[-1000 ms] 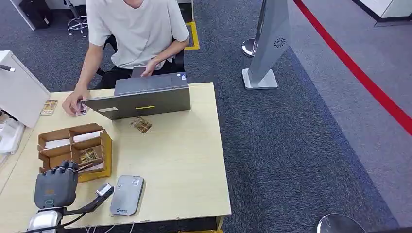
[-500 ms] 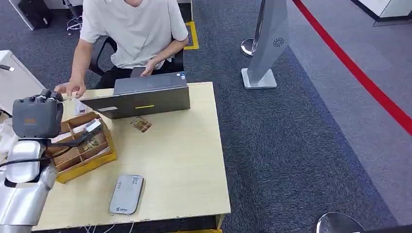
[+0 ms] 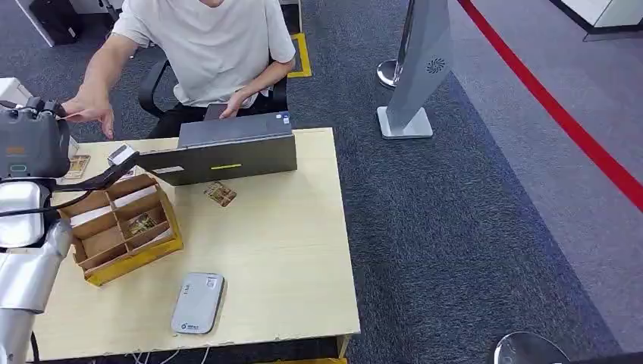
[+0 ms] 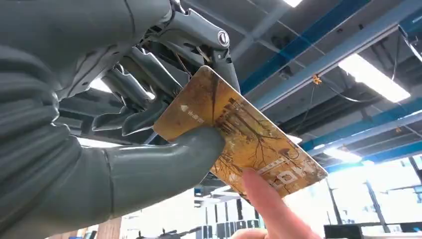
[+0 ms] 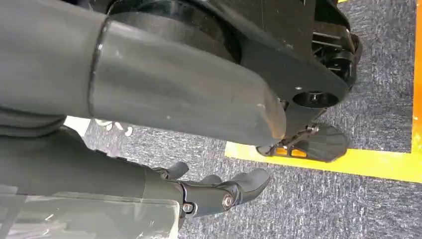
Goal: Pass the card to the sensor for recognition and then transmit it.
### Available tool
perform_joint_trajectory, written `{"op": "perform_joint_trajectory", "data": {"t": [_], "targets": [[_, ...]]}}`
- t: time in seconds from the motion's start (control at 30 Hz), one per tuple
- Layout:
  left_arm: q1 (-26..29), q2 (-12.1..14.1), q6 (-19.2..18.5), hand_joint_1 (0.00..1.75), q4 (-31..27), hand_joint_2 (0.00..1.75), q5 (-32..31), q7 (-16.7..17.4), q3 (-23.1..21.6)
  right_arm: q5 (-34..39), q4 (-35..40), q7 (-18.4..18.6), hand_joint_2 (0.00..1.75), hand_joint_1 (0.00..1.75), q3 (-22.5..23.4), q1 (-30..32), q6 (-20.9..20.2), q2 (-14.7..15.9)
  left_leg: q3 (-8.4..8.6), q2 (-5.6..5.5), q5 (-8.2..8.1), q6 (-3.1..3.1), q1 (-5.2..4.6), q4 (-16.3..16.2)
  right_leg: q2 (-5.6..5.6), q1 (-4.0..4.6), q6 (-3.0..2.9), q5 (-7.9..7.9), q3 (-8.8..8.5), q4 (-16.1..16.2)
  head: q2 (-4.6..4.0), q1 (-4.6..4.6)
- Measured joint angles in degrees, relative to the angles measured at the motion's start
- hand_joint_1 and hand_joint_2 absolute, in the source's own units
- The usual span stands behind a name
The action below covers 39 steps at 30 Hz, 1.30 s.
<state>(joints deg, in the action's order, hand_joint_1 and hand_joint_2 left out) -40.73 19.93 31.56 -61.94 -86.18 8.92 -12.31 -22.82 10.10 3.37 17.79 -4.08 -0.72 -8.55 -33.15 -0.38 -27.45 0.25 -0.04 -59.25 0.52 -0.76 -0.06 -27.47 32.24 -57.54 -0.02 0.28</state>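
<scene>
My left hand (image 3: 30, 140) is raised at the table's far left corner, level with the person's reaching hand (image 3: 91, 110). The left wrist view shows it pinching a golden card (image 4: 244, 139) between thumb (image 4: 164, 164) and fingers. A person's finger (image 4: 271, 209) touches the card's free end. The grey card sensor (image 3: 197, 303) lies flat near the table's front edge, well away from the hand. My right hand (image 5: 219, 191) hangs over the carpet with loosely extended fingers and holds nothing.
A cardboard divider box (image 3: 121, 227) with cards sits on the yellow table (image 3: 288, 250) beside my left arm. A grey laptop (image 3: 220, 152) stands at the back, with a loose card (image 3: 221, 195) before it and another card (image 3: 76, 165) far left. A person sits behind the table.
My left arm has risen from beside the sensor up and back to the table's far left. The person's hand has lifted off the table and reached to the card.
</scene>
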Motion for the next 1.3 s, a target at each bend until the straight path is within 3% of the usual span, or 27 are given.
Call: {"op": "perform_joint_trajectory", "data": {"t": [0.1, 0.2, 0.4, 0.43, 0.67, 1.3], "targets": [[-0.51, 0.11, 0.09, 1.75, 1.07, 1.75, 0.0, 0.17, -0.22, 0.0, 0.0, 0.0, 0.0, 0.0, -0.04, 0.0, 0.0, 0.0, -0.01, 0.01, 0.0, 0.0, 0.01, 0.0, 0.0, 0.0, 0.0, 0.0, 0.01, 0.0, 0.02, 0.02], [-1.84, 0.7, 0.33, 1.75, 2.45, 1.75, -0.02, 2.52, -1.49, -0.48, 0.0, 0.15, 0.0, 0.0, -0.18, -0.06, -0.15, 0.0, -0.04, 0.01, 0.0, -0.01, 0.02, 0.0, 0.0, 0.0, 0.0, 0.0, 0.03, -0.01, 0.0, 0.0], [-9.42, 2.6, 2.25, 1.75, 11.96, 1.75, 0.0, 3.23, -3.98, -1.46, 0.0, 0.7, 0.0, 0.0, -0.68, -0.4, -0.48, -0.13, -0.05, 0.03, 0.02, -0.02, 0.03, 0.0, 0.01, 0.01, -0.04, 0.03, 0.04, -0.01, 0.0, 0.02], [-10.28, 2.79, 2.65, 0.0, 13.27, 1.75, 0.0, 3.08, -4.09, -1.6, 0.0, 0.79, 0.0, 0.0, -0.74, -0.39, -0.48, -0.15, -0.04, 0.03, 0.05, -0.06, 0.03, 0.0, 0.02, 0.01, -0.05, 0.03, 0.05, -0.01, 0.0, 0.0], [-12.84, 2.86, 3.43, 0.0, 18.77, 1.75, 0.0, 1.86, -4.22, -2.08, 0.0, 1.05, 0.0, 0.0, -0.83, -0.28, -0.46, -0.22, -0.05, 0.03, 0.06, -0.05, 0.03, 0.0, 0.02, 0.0, -0.05, 0.03, 0.05, -0.02, 0.0, 0.02], [-13.13, 2.95, 3.43, 0.0, 20.72, 1.75, 0.0, 1.64, -4.22, -2.12, 0.0, 1.05, 0.0, 0.0, -0.83, 0.12, -0.42, -0.22, -0.07, 0.02, 0.06, -0.05, 0.03, 0.0, 0.01, 0.0, -0.05, 0.03, 0.05, -0.02, 0.02, 0.0]]}}
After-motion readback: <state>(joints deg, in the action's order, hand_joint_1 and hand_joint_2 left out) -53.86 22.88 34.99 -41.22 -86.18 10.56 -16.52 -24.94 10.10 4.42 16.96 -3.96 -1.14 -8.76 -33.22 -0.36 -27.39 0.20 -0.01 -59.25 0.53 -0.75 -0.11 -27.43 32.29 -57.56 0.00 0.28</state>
